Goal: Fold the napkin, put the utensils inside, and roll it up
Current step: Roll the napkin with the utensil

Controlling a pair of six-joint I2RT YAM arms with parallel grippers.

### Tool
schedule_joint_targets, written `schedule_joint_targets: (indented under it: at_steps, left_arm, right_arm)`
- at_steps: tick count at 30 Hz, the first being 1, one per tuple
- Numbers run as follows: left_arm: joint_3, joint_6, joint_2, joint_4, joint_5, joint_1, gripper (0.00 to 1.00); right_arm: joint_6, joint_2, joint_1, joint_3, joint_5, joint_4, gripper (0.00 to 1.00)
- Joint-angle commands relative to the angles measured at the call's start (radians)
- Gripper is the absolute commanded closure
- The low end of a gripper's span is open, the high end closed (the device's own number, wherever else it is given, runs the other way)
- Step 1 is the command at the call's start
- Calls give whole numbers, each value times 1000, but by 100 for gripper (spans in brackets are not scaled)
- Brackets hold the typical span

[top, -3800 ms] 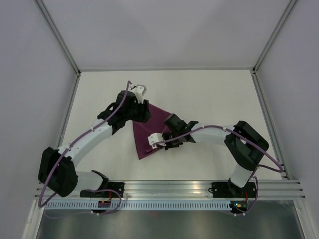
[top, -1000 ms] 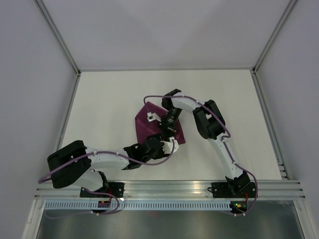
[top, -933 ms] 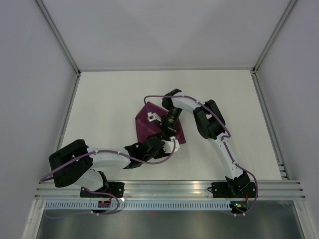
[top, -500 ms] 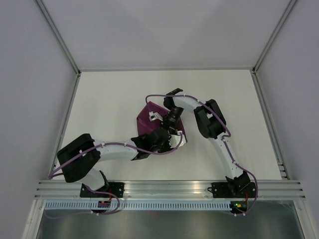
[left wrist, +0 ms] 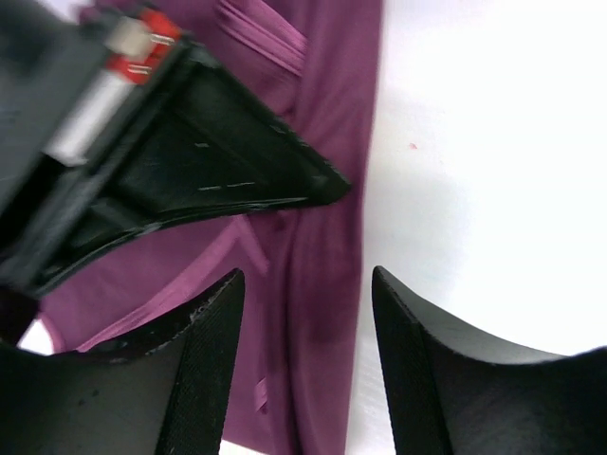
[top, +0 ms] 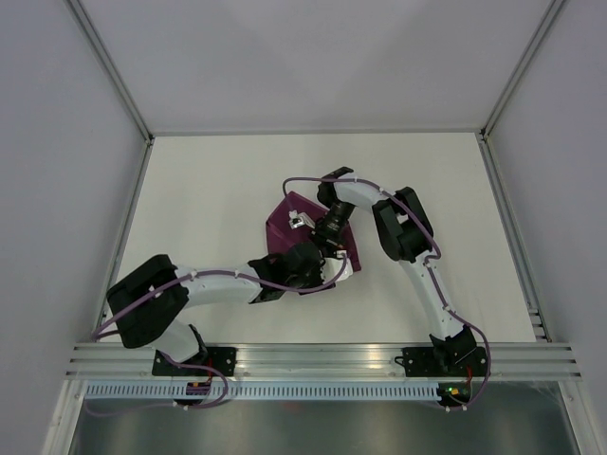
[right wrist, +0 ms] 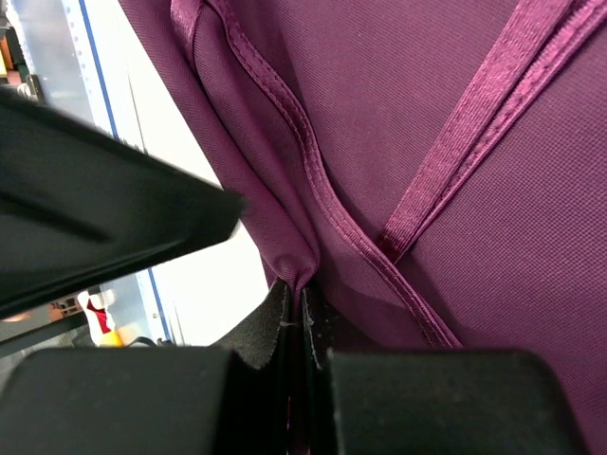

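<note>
from above, the napkin (top: pixel 282 227) lies folded into a small, creased purple shape on the white surface (top: pixel 209 190), and both arms bend in over it. the left hand (top: pixel 332 267) sits at the napkin's near right edge. the right hand (top: pixel 324 245) comes down on the napkin just behind it, so close that the two are hard to tell apart here, and this view does not show how either one stands. in the left wrist view, the left hand (left wrist: pixel 305 280) is released. its two dark fingers (left wrist: pixel 204 370) stand apart, astride the napkin's long folded edge, with cloth below the left one and bare surface below the right one. whether they touch the cloth i cannot tell. a black finger (left wrist: pixel 218 171) of the right hand slants across the napkin just beyond them, its tip at that same edge. in the right wrist view, the right hand (right wrist: pixel 295 308) is clenched on the napkin, its fingers (right wrist: pixel 261 336) pressed together with a raised ridge of cloth pinched between the tips. two shiny hem bands (right wrist: pixel 493 109) cross the napkin past the pinch and meet in a v close to it. a black finger (right wrist: pixel 95 227) of the left hand juts in beside the napkin's edge, above a strip of bare surface.
</note>
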Motion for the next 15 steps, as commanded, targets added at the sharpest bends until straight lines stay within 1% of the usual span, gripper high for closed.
schedule_joint_targets:
  at_steps: [1,2,5,9,15]
  left_arm:
    - [-27,-58,-104,109,-6,-7,38]
    - [-38,-62,-113,170,-32,-13,37]
    - [-67,-60,-109,262,-72,-64,37]
    - [-65,-22,-31,331,-108,-124,37]
    - [-117,-23,51,440,-131,-151,38]
  right_arm:
    - [-75,58,-23,-26,193,112,99]
    - [-75,58,-24,-31,196,110,100]
    - [-86,57,-33,-43,214,101,99]
    - [-86,60,-53,-48,226,93,100]
    - [-89,55,-64,-66,226,92,100]
